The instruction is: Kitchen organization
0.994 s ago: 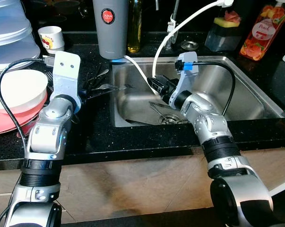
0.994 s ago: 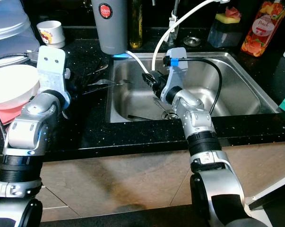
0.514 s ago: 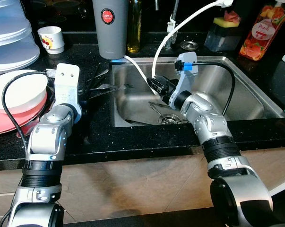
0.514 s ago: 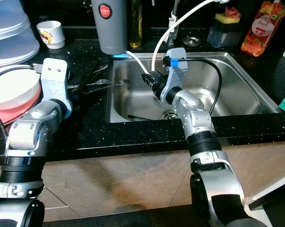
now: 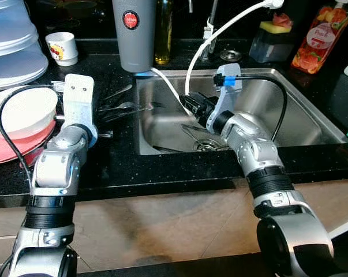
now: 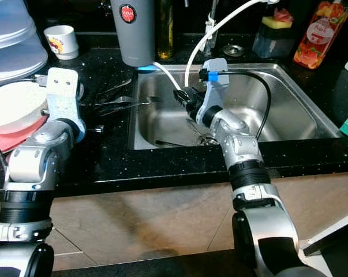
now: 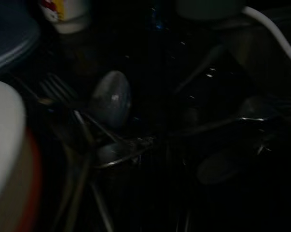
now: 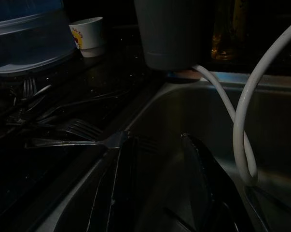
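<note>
A pile of forks and spoons [image 5: 119, 108] lies on the black counter just left of the steel sink [image 5: 312, 124]. One fork [image 8: 77, 139] pokes over the sink's edge. My left gripper [image 5: 101, 118] is low over the counter at the near side of this cutlery; the left wrist view is dark and shows a spoon bowl [image 7: 110, 98] and fork tines. My right gripper [image 5: 191, 104] reaches into the sink near its left wall, open, its fingers [image 8: 117, 193] apart with nothing between them. A long utensil [image 5: 191, 134] lies by the drain.
A white bowl on red plates [image 5: 21, 112] stands at the left, with clear plastic lids [image 5: 12, 49] and a small white cup [image 5: 62, 47] behind. A grey tumbler [image 5: 134, 32], oil bottle [image 5: 164, 29], white hose [image 5: 220, 29], sponge holder [image 5: 272, 40] and juice bottle [image 5: 321, 37] line the back.
My left arm has come down a little by the cutlery. The right arm has not moved.
</note>
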You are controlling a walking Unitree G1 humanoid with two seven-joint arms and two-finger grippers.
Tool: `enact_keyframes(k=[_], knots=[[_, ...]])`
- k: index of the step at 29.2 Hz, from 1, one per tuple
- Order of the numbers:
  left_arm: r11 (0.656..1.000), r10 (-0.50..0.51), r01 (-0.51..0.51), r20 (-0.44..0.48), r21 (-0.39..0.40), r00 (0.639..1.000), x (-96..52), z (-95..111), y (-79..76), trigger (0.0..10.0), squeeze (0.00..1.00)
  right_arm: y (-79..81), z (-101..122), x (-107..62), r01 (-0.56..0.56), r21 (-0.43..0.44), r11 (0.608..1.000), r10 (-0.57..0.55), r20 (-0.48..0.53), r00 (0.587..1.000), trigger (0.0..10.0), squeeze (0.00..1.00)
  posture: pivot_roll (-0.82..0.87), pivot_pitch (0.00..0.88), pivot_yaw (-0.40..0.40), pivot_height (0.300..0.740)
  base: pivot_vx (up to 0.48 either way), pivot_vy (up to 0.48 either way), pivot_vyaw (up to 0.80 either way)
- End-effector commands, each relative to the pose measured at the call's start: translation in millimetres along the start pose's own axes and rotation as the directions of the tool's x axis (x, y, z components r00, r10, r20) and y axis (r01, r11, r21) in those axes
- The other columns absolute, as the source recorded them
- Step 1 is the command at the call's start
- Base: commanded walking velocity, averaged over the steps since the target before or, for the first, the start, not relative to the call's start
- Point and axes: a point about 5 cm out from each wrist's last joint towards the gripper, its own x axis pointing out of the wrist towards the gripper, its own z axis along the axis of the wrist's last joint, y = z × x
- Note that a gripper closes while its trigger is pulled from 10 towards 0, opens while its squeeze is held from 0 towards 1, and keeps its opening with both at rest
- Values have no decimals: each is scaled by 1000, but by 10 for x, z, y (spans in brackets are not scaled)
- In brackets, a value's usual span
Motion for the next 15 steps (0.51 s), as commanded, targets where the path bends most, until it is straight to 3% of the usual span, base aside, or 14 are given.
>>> enact_keyframes(k=[1, 7, 9, 12, 13, 14, 15], knots=[[999, 34, -35, 41, 33, 999, -14, 75, 45, 0, 0, 15, 27, 1, -8, 5, 1000, 8, 12, 1000, 10000, 0, -7, 169, -14, 740, 0, 0, 0], [996, 46, -56, 146, 66, 988, -33, 203, 49, 0, 0, 13, 36, 3, -7, 9, 1000, 6, 16, 1000, 10000, 0, -5, 171, -14, 740, 0, 0, 0], [997, 23, -37, 196, 70, 980, -46, 262, 18, 0, 0, 12, 40, 4, -6, 11, 1000, 5, 18, 1000, 10000, 0, -5, 171, -14, 740, 0, 0, 0], [997, -74, 58, 342, 59, 937, -111, 423, -111, 0, 0, 8, 55, 6, 0, 16, 1000, 0, 26, 1000, 10000, 0, -5, 170, -13, 740, 0, 0, 0], [997, -74, 58, 342, 59, 937, -111, 423, -111, 0, 0, 8, 55, 6, 0, 16, 1000, 0, 26, 1000, 10000, 0, -5, 170, -13, 740, 0, 0, 0], [980, -141, 191, 491, -53, 860, -225, 586, -199, 0, 0, 2, 71, 5, 5, 24, 1000, -6, 34, 999, 10000, 0, -6, 170, -12, 740, 0, 0, 0], [970, -151, 228, 534, -81, 832, -264, 630, -215, 0, 0, 0, 75, 5, 7, 26, 1000, -7, 37, 999, 10000, 0, -6, 170, -12, 740, 0, 0, 0]])
